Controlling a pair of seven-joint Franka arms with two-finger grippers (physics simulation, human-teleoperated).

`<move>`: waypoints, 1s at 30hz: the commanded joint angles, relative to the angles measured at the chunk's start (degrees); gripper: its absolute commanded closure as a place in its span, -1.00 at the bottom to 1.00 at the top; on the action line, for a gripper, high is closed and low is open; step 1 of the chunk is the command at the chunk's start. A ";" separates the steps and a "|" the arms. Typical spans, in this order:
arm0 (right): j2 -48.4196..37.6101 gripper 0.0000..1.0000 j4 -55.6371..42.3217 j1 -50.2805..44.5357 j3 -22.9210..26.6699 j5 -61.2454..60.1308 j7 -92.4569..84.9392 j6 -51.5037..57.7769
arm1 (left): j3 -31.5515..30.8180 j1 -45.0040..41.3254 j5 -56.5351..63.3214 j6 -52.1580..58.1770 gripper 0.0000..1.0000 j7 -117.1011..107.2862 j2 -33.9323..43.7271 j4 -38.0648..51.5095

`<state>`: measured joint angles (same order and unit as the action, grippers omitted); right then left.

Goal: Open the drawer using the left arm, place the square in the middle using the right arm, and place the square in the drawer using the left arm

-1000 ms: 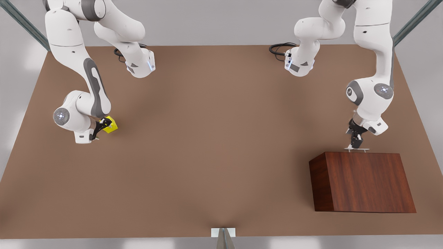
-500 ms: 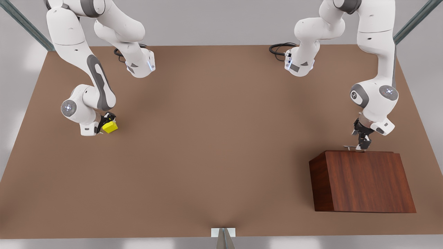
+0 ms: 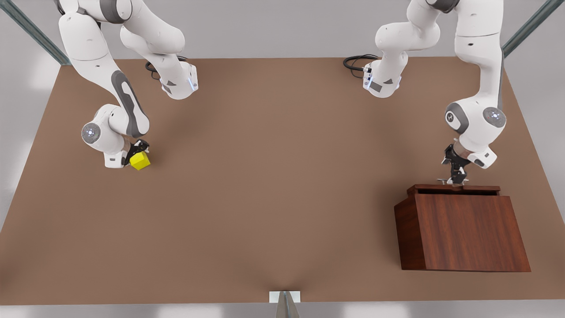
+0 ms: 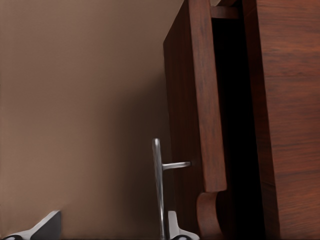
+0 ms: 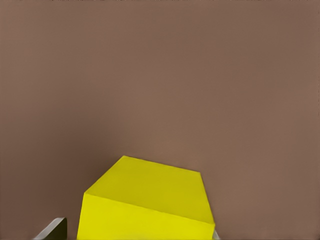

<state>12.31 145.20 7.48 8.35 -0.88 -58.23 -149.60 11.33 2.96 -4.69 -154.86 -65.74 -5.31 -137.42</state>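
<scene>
The yellow square (image 3: 141, 162) rests on the brown tabletop at the front view's left. My right gripper (image 3: 133, 157) is low around it, open. In the right wrist view the square (image 5: 150, 200) sits between the fingertips (image 5: 52, 229), with a small gap on one side. At the front view's right, my left gripper (image 3: 454, 178) is at the silver handle (image 3: 446, 180) of the drawer (image 3: 454, 189), which stands out a little from the cabinet (image 3: 463, 234). In the left wrist view the handle (image 4: 157, 190) lies between the open fingers (image 4: 45, 227), close against one of them; a dark gap shows behind the drawer front (image 4: 200, 100).
The tabletop's middle (image 3: 282, 176) is bare brown. Both arm bases (image 3: 176, 84) and black cables (image 3: 357, 62) stand along the far edge. A small grey bracket (image 3: 284, 298) sits at the near edge.
The drawer has slid a little out of the cabinet as my left gripper drew back with the handle. My right gripper has settled lower around the square, which has stayed put.
</scene>
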 commanded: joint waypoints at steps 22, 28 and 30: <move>-1.15 -0.34 -14.59 -12.93 -16.07 -0.09 38.69 8.89 | 3.34 0.03 0.21 0.62 -1.00 -0.53 4.52 -5.40; 14.41 -0.34 -37.53 -35.95 -17.49 -0.17 65.69 8.89 | 4.84 0.03 0.21 2.90 -1.00 -0.44 7.68 -7.77; 19.94 -0.34 -44.46 -39.55 -17.49 4.29 66.22 9.76 | 5.28 0.03 0.21 2.90 -1.00 -0.44 9.53 -9.61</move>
<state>34.27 97.80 -34.54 -9.14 3.93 8.21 -138.11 16.92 3.70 -4.47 -151.96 -66.18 4.35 -147.34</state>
